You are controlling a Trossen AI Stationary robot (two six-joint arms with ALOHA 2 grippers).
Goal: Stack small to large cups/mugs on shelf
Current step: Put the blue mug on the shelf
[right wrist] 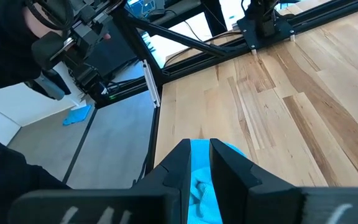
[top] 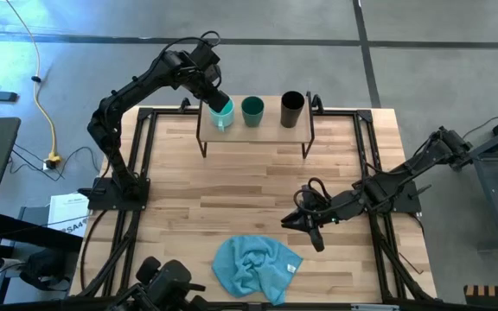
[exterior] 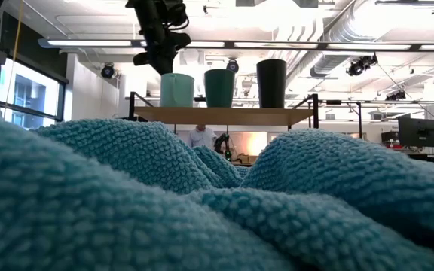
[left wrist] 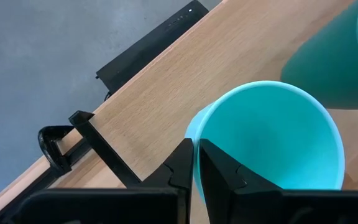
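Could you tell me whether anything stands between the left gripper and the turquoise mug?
Nothing visible does: the left gripper is shut on the turquoise mug's rim on the shelf, beside the teal cup.

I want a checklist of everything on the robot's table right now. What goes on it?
Surface: wooden table, mostly bare.
Job's things: turquoise mug, teal cup and black cup stand in a row on the shelf.
Clutter: blue cloth crumpled at the near edge.
Grippers: left gripper shut on the turquoise mug's rim; right gripper high over the table, holding nothing seen.
Cables: yellow cable on the floor at left.
Surroundings: grey floor, ceiling lights, a person far behind the shelf.
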